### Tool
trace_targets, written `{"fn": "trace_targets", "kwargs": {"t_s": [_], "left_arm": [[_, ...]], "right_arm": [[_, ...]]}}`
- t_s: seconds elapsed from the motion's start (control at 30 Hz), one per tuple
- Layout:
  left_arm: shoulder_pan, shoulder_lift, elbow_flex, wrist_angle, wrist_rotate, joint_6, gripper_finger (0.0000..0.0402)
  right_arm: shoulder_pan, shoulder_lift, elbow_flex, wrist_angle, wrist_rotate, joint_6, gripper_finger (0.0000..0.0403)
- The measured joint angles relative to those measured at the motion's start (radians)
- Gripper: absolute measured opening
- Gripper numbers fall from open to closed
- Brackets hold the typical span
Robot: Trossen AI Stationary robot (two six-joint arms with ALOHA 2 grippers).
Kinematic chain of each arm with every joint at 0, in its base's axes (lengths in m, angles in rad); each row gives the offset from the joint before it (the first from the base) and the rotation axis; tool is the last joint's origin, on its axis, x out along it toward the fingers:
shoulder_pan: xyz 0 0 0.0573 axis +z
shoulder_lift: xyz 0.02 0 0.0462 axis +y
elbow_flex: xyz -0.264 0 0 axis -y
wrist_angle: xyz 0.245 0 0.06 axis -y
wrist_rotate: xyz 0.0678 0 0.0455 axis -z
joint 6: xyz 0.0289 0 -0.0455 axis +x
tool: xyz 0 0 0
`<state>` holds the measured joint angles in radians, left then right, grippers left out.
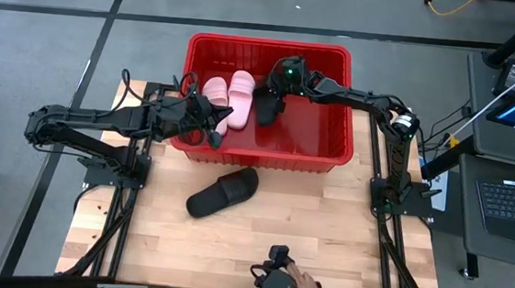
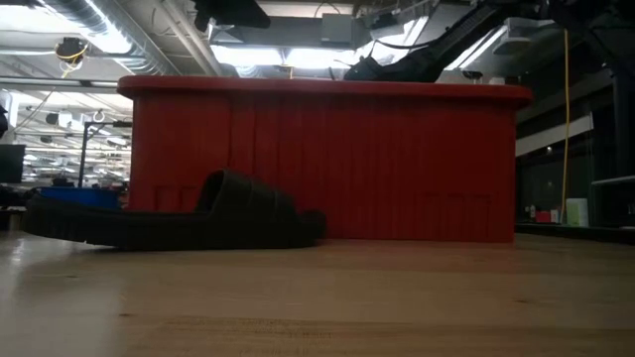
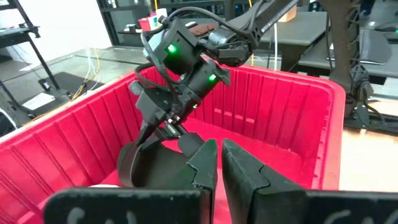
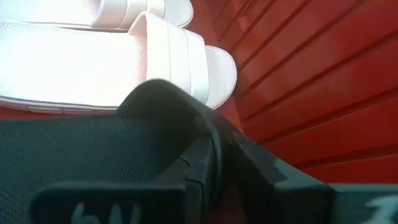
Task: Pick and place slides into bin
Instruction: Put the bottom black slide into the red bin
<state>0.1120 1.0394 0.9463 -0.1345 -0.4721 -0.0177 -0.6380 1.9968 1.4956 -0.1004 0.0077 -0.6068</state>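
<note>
Where you look for writing, only pale, unreadable marks show on the claw bodies at the lower edges of both wrist views; no brand can be read on the slides or the bin. Your right arm reaches from the right side of the tabletop (image 1: 323,250) over the bin (image 1: 331,148), its wrist bent downward, and the right claw (image 1: 268,97) is closed on a black slide (image 1: 267,110) held inside the bin, toward its far wall. In the right wrist view that slide's strap (image 4: 168,102) sits pinched between the fingers (image 4: 199,168), and in the left wrist view the slide (image 3: 149,168) hangs tilted below the right claw (image 3: 163,124). Your left arm stretches in from the left side, nearly level, with the left claw (image 1: 211,120) over the bin's left part beside the two pink slides (image 1: 229,98), which lie side by side in the bin's far left corner. Its fingers (image 3: 205,165) stand almost together with a narrow gap and grip nothing. A second black slide (image 1: 222,193) lies flat on the tabletop just in front of the bin, and it is seen side-on (image 2: 179,220) in the low view.
</note>
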Motion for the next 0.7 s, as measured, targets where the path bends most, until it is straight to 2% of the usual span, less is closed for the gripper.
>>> {"fn": "trace_targets", "kwargs": {"t_s": [0.33, 0.7], "left_arm": [[0.000, 0.000, 0.000, 0.000, 0.000, -0.013, 0.0017], [-0.014, 0.000, 0.000, 0.004, 0.003, -0.022, 0.0017]], "right_arm": [[0.002, 0.061, 0.003, 0.025, 0.044, 0.045, 0.0089], [0.002, 0.068, 0.002, 0.062, 0.057, 0.053, 0.0091]]}}
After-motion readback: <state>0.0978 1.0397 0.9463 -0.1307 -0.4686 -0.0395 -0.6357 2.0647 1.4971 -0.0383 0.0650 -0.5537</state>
